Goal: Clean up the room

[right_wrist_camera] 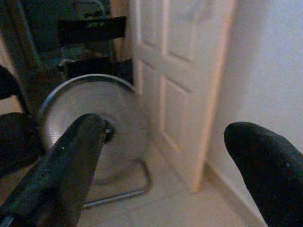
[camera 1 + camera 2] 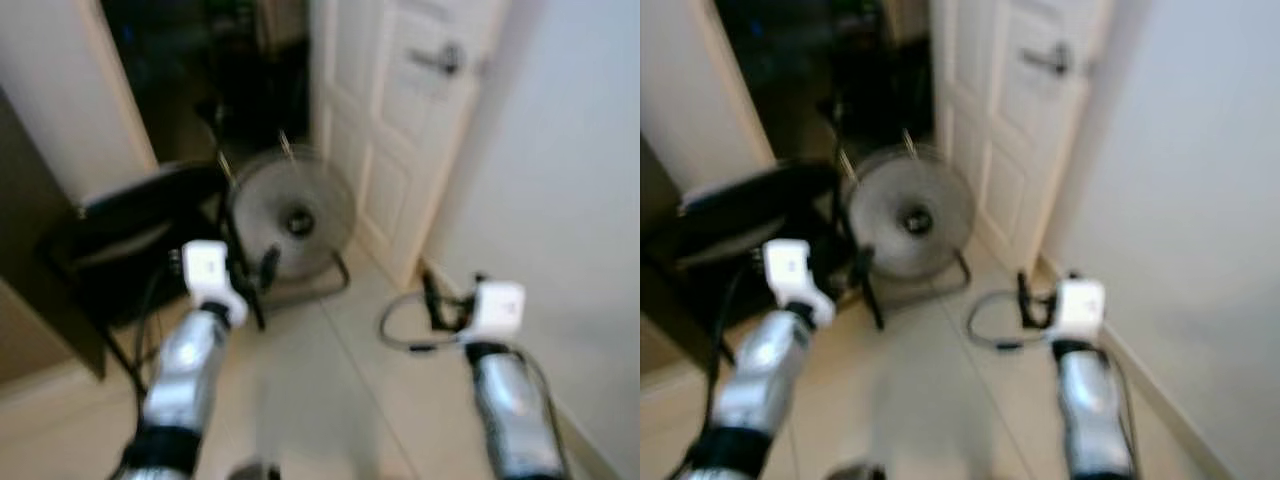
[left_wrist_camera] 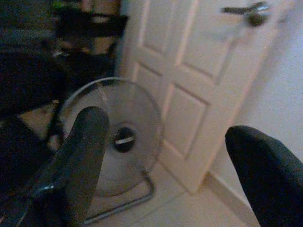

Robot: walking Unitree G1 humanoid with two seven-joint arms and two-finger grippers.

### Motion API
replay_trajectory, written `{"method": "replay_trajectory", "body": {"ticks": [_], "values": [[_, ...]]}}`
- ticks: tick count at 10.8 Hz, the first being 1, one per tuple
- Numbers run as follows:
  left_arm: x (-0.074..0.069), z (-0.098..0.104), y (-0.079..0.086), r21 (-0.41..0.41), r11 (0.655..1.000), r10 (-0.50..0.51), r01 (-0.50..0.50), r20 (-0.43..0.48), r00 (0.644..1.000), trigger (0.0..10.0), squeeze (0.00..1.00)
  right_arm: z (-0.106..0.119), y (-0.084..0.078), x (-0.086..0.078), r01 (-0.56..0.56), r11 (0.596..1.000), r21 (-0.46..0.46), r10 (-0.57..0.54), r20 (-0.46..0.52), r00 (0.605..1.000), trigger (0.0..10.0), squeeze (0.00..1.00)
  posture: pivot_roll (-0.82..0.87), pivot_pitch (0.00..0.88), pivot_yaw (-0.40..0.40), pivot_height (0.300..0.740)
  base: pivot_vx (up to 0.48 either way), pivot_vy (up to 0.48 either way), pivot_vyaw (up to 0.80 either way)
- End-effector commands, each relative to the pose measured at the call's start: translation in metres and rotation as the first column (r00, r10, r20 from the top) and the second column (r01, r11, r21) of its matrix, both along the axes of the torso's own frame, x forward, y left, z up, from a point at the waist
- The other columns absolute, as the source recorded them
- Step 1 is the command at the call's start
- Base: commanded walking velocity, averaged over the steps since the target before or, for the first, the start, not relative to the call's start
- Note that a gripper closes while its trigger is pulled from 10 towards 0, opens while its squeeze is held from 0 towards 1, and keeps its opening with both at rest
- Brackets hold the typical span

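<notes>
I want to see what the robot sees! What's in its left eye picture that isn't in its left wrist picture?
Left eye: the silver left arm, the right arm and the right tool. Left wrist: the left tool up close, black fingers spread apart. Both: the round fan, the white door and its handle.

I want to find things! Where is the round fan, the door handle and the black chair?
fan (image 2: 292, 222), left eye view, on the dark hub of its round grille.
door handle (image 2: 445, 59), left eye view, on the lever.
black chair (image 2: 135, 225), left eye view, on its seat.
</notes>
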State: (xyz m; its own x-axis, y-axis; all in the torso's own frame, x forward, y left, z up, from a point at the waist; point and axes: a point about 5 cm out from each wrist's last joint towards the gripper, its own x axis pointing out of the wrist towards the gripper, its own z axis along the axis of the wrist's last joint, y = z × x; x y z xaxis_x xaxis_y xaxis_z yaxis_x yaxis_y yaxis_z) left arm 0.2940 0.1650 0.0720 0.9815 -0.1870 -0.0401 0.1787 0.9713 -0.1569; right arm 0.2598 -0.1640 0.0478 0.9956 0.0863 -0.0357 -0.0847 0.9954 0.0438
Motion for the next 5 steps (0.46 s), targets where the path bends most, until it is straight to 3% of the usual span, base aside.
{"method": "replay_trajectory", "body": {"ticks": [1, 5], "values": [[0.0023, 0.0028, -0.0047, 0.001, 1.0, -0.014, 0.014, 0.01, 1.0, 10.0, 0.0, 0.003, -0.0062, 0.0021, 0.009, 1.0, -0.009, -0.009, 0.007, 1.0, 10.0, 0.0, -0.07, 0.0, 0.003, 0.705, 0.458, 0.0, 0.0], [0.0028, 0.0026, -0.0056, 0.005, 1.0, -0.021, 0.021, 0.01, 1.0, 10.0, 0.0, 0.0036, -0.0062, 0.0021, 0.013, 1.0, -0.012, -0.012, 0.007, 1.0, 10.0, 0.0, -0.08, 0.0, 0.006, 0.705, 0.458, 0.0, 0.0]]}}
